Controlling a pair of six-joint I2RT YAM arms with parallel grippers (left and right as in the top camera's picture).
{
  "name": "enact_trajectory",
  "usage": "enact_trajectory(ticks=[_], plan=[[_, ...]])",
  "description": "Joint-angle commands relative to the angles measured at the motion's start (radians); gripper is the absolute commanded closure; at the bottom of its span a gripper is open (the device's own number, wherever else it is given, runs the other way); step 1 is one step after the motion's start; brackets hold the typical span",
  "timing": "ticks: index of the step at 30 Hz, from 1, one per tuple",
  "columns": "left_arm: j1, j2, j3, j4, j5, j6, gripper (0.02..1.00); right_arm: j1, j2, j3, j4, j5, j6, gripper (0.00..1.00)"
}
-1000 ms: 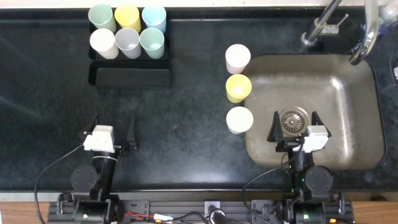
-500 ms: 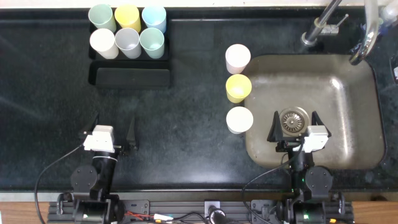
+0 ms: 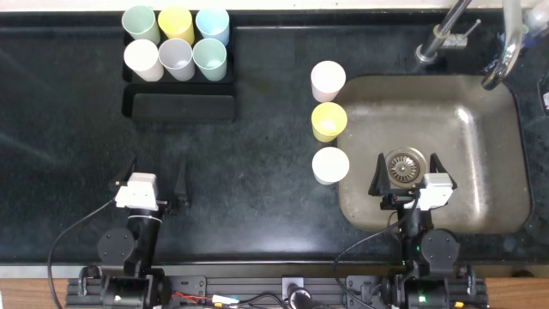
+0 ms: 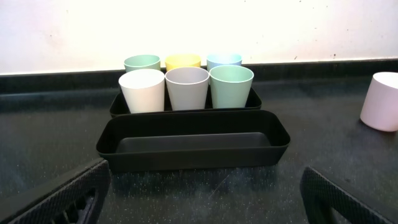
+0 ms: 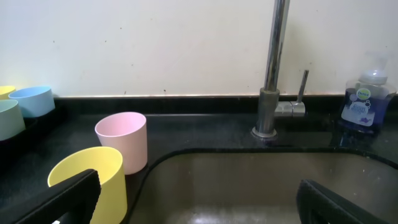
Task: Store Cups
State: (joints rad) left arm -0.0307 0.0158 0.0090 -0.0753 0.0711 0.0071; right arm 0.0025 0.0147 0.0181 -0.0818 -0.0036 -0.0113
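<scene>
Three loose cups stand in a line along the sink's left rim: a pink cup (image 3: 327, 80) (image 5: 122, 141) (image 4: 384, 101) farthest from the arms, a yellow cup (image 3: 328, 121) (image 5: 90, 182) in the middle, a white cup (image 3: 330, 165) nearest. A black tray (image 3: 177, 106) (image 4: 193, 145) holds several upright cups (image 3: 177, 58) (image 4: 186, 87) in its back rows, and its front row is bare. My left gripper (image 3: 155, 181) (image 4: 199, 198) hovers open in front of the tray. My right gripper (image 3: 407, 175) (image 5: 199, 202) is open over the sink, right of the white cup.
A steel sink (image 3: 455, 120) (image 5: 249, 186) fills the right side, with its drain (image 3: 404, 166) by my right gripper. A tap (image 3: 444, 30) (image 5: 272, 68) stands behind it, and a blue soap bottle (image 5: 364, 99) at the far right. Dark countertop (image 3: 257, 172) lies between tray and sink.
</scene>
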Motion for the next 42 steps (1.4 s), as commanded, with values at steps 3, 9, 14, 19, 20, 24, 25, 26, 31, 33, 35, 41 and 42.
enact_trajectory(ticks=[3, 9, 14, 19, 20, 24, 25, 26, 31, 33, 35, 41, 42], plan=[[0.004, -0.013, -0.001, -0.003, 0.002, -0.003, 0.018, 0.001, -0.011, -0.013, 0.004, -0.01, -0.003, 0.003], [0.004, -0.013, -0.001, -0.004, 0.002, -0.003, 0.018, 0.001, -0.011, -0.013, 0.004, -0.01, -0.003, 0.005], [0.002, 0.071, 0.086, -0.034, 0.006, -0.092, 0.018, 0.001, -0.011, -0.013, 0.004, -0.01, -0.003, 0.003], [-0.026, 0.443, 0.402, -0.108, 0.047, -0.284, 0.018, 0.001, -0.011, -0.013, 0.004, -0.01, -0.003, 0.005], [-0.033, 0.535, 0.496, -0.156, 0.059, -0.31, 0.02, 0.001, -0.011, -0.013, 0.004, -0.01, -0.003, 0.005], [-0.054, 0.89, 0.899, -0.395, 0.098, -0.451, 0.018, 0.001, -0.011, -0.013, 0.004, -0.01, -0.003, 0.005], [-0.064, 0.983, 1.015, -0.466, 0.098, -0.469, 0.018, 0.001, -0.011, -0.013, 0.004, -0.01, -0.003, 0.005], [-0.079, 1.073, 1.13, -0.538, 0.097, -0.478, 0.018, 0.001, -0.011, -0.013, 0.004, -0.01, -0.003, 0.005], [-0.217, 1.477, 1.658, -0.891, 0.063, -0.476, 0.018, 0.001, -0.011, -0.013, 0.004, -0.01, -0.003, 0.003], [-0.289, 1.62, 1.84, -0.998, 0.02, -0.476, 0.018, 0.001, -0.011, -0.013, 0.004, -0.01, -0.003, 0.003], [-0.359, 1.755, 2.005, -1.083, -0.018, -0.477, 0.018, 0.001, -0.011, -0.013, 0.004, -0.01, -0.003, 0.003], [-0.522, 2.07, 2.343, -1.158, -0.073, -0.45, 0.018, 0.001, -0.011, -0.013, 0.004, -0.01, -0.003, 0.003], [-0.538, 2.106, 2.372, -1.157, -0.073, -0.451, 0.018, 0.001, -0.011, -0.013, 0.004, -0.01, -0.003, 0.005]])
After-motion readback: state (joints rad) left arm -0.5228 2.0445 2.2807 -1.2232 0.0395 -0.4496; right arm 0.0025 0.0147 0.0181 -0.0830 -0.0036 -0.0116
